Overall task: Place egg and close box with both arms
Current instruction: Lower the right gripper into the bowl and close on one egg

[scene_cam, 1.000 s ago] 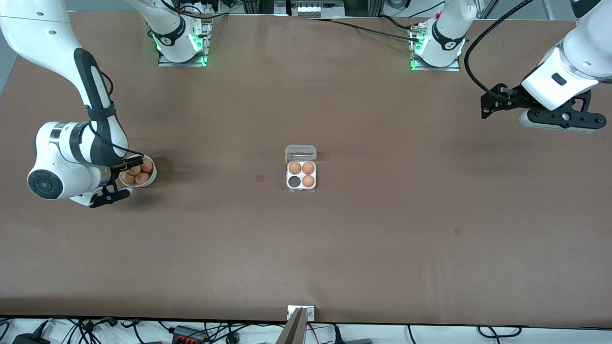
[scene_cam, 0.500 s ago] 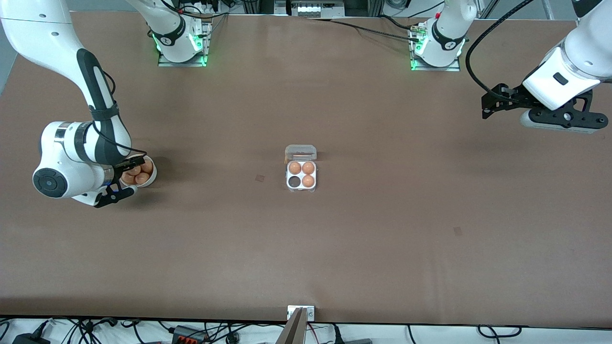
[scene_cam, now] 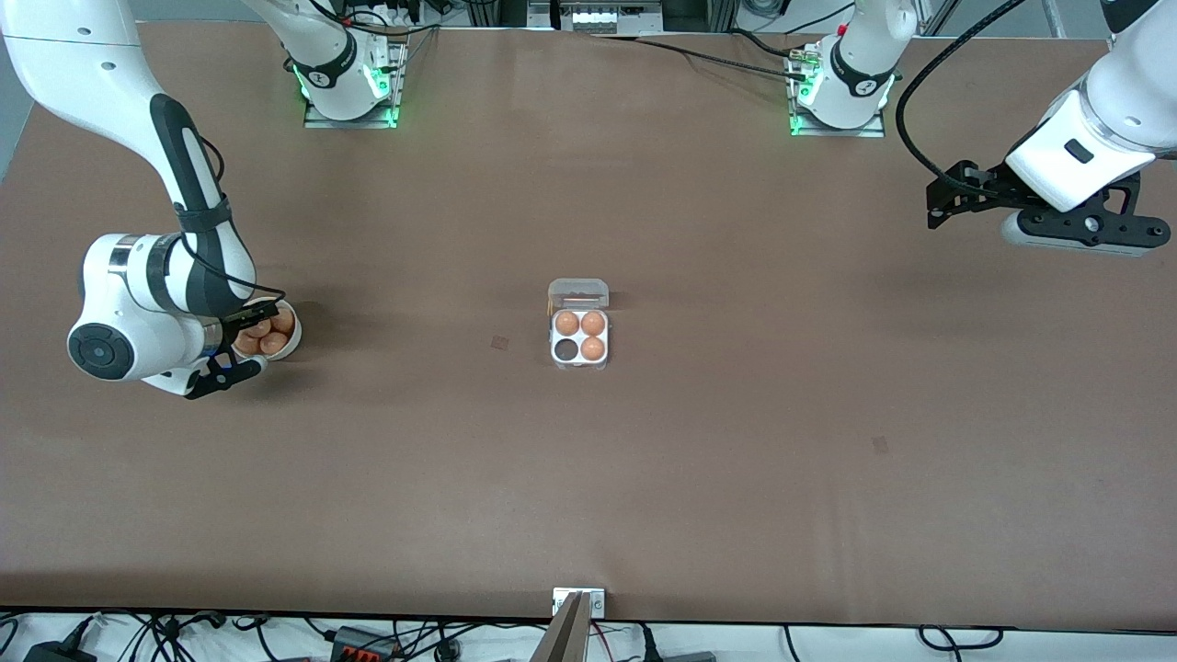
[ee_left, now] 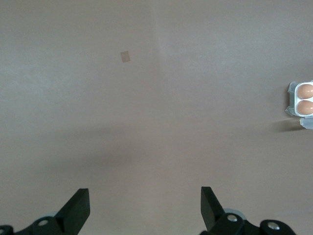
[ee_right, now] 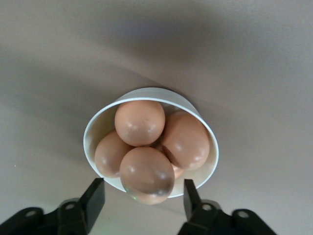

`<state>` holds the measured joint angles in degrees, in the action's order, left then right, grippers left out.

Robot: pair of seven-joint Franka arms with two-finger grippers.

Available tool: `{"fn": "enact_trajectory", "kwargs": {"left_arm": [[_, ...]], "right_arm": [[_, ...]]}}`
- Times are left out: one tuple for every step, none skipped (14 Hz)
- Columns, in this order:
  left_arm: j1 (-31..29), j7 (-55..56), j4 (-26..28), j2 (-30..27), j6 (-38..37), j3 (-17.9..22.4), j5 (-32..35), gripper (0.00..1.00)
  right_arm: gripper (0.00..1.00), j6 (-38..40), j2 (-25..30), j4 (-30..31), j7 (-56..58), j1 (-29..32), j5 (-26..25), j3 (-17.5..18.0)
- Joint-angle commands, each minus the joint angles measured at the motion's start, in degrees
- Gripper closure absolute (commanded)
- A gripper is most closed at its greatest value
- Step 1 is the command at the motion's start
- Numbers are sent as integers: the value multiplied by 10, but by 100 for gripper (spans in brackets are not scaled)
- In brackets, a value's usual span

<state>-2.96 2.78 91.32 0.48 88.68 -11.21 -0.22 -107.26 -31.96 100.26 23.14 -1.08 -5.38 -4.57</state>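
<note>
The box (scene_cam: 579, 338) sits mid-table with its clear lid (scene_cam: 578, 293) hinged open. Three brown eggs fill three cells; the cell (scene_cam: 564, 350) nearest the front camera toward the right arm's end is empty. Part of the box shows in the left wrist view (ee_left: 301, 99). A white bowl (scene_cam: 291, 344) of several brown eggs stands toward the right arm's end. My right gripper (scene_cam: 241, 345) hangs open just over the bowl (ee_right: 209, 166), its fingers (ee_right: 96, 195) on either side of the topmost egg (ee_right: 146, 175) without gripping it. My left gripper (scene_cam: 1076, 232) waits open and empty (ee_left: 145, 205) above bare table.
A small dark mark (scene_cam: 499, 343) lies on the brown table between bowl and box, and another (scene_cam: 880, 445) toward the left arm's end. The arm bases (scene_cam: 349, 87) stand along the table's edge farthest from the front camera. Cables run below the edge nearest that camera.
My right arm has shifted slightly toward the bowl, bringing its open fingers closer around the top egg. The left arm has barely moved.
</note>
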Motion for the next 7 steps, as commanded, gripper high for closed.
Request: {"fn": "enact_trajectory", "kwargs": {"left_arm": [[-3, -13, -25, 8, -27, -3, 8, 0], [-4, -13, -25, 7, -27, -3, 8, 0], [-5, -12, -31, 8, -29, -2, 8, 0], [-6, -12, -31, 8, -27, -1, 8, 0], [-7, -12, -32, 8, -21, 1, 8, 0], [-8, -12, -33, 8, -20, 2, 8, 0], [-7, -12, -33, 8, -21, 1, 8, 0]], "right_arm": [[30, -9, 10, 14, 8, -4, -8, 2], [30, -14, 9, 14, 8, -4, -8, 1], [29, -15, 9, 14, 9, -4, -8, 1], [30, -18, 8, 14, 9, -4, -8, 1], [30, -20, 6, 14, 9, -4, -7, 1], [31, -22, 5, 14, 9, -2, -8, 1], [35, -23, 5, 14, 9, -3, -7, 1]]}}
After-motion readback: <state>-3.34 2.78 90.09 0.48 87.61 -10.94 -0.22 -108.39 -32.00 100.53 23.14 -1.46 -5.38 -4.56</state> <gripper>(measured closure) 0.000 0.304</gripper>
